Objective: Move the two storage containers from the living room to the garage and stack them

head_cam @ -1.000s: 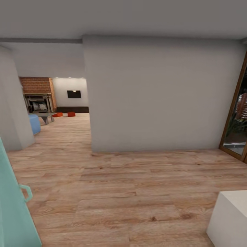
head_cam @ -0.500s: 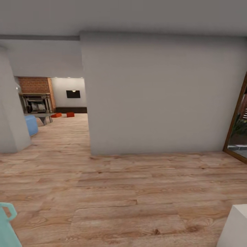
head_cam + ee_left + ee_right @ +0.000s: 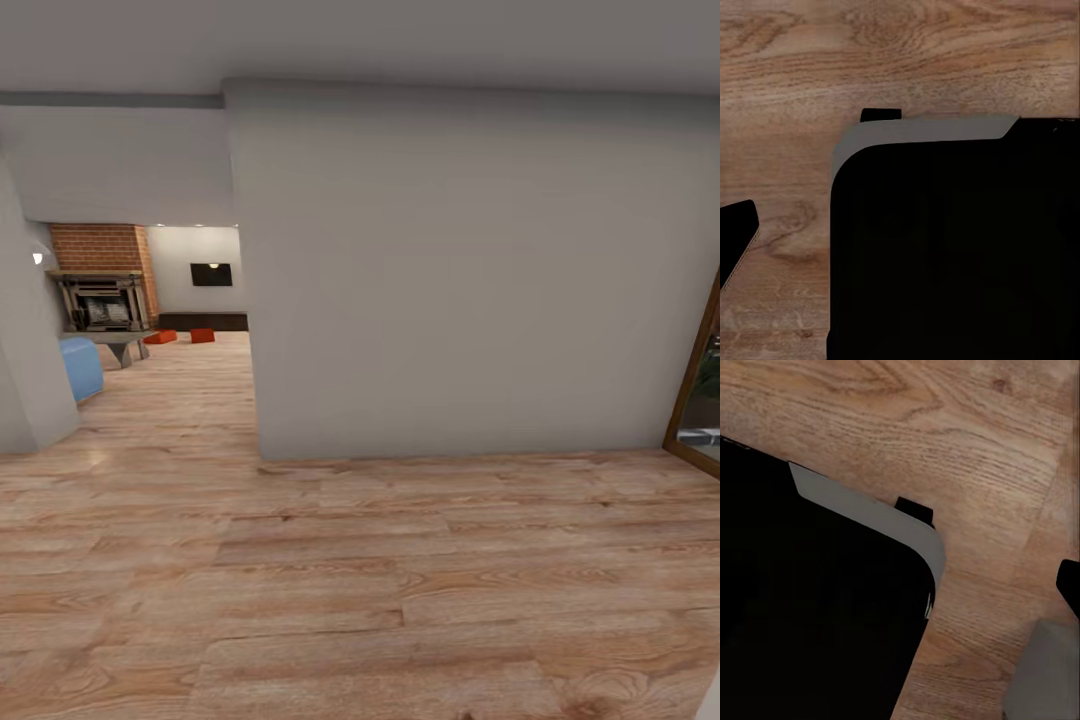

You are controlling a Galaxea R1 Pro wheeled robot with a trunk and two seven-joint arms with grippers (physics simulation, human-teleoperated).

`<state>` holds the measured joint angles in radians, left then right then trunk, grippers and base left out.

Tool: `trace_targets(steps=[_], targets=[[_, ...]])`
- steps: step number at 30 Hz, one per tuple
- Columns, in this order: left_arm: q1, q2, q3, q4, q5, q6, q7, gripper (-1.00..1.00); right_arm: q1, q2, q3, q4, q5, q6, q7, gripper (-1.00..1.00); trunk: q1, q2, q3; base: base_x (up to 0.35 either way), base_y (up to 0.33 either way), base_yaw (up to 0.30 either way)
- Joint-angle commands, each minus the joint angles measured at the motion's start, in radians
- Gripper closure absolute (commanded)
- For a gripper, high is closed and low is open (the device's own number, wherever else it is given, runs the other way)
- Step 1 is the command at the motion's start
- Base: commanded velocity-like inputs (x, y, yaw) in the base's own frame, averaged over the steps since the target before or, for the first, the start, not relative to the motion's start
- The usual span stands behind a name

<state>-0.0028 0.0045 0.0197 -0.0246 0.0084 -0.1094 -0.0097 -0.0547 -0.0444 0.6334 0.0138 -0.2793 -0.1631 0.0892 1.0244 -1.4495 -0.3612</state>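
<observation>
The two storage containers are small orange-red shapes far off in the living room, one (image 3: 160, 337) beside the other (image 3: 203, 335), on the wood floor by a low dark cabinet. The garage is out of view. In the left wrist view a dark sliver (image 3: 735, 244) sits at the frame edge over wood planks, perhaps a finger. A similar dark sliver (image 3: 1069, 585) is in the right wrist view. Neither view shows how the jaws stand, and nothing shows between them.
A broad grey wall (image 3: 470, 270) stands straight ahead, with the opening to the living room at its left. A brick fireplace (image 3: 100, 270), a black TV (image 3: 211, 274) and a blue pouf (image 3: 78, 368) lie beyond. A glass door (image 3: 700, 400) is at the right. My black base (image 3: 945, 247) is below both wrists.
The camera has moved forward. The teal object at the lower left has slid out of the picture and the white block at the lower right almost out, and the grey wall looks nearer.
</observation>
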Motion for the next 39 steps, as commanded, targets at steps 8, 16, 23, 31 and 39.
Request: trace_targets(steps=[8,16,23,31,39], targets=[[0.0,0.0,0.002,0.0,0.001,-0.003,-0.001,-1.0,-0.001,0.0,0.006,0.002,-0.011,-0.004,0.006,-1.0,0.001,-0.001,-0.001,0.322,0.0,0.0],[0.0,0.0,0.002,-0.001,0.001,-0.003,-0.001,-1.0,-0.001,0.0,0.006,0.002,-0.011,-0.004,0.006,-1.0,0.001,-0.001,-0.001,0.322,0.0,0.0],[0.0,0.0,0.002,0.0,0.001,-0.003,-0.002,-1.0,-0.001,0.0,0.006,0.002,-0.011,-0.005,0.005,-1.0,0.001,-0.001,-0.001,0.322,0.0,0.028],[0.0,0.0,0.002,-0.001,0.001,-0.003,-0.001,-1.0,-0.001,0.0,0.005,0.002,-0.012,-0.006,0.004,-1.0,0.001,-0.001,-0.001,0.322,0.0,0.221],[0.0,0.0,0.002,-0.001,0.001,-0.003,-0.001,-1.0,-0.001,0.0,0.005,0.002,-0.012,-0.007,0.004,-1.0,0.001,-0.001,-0.001,0.322,0.0,0.266]])
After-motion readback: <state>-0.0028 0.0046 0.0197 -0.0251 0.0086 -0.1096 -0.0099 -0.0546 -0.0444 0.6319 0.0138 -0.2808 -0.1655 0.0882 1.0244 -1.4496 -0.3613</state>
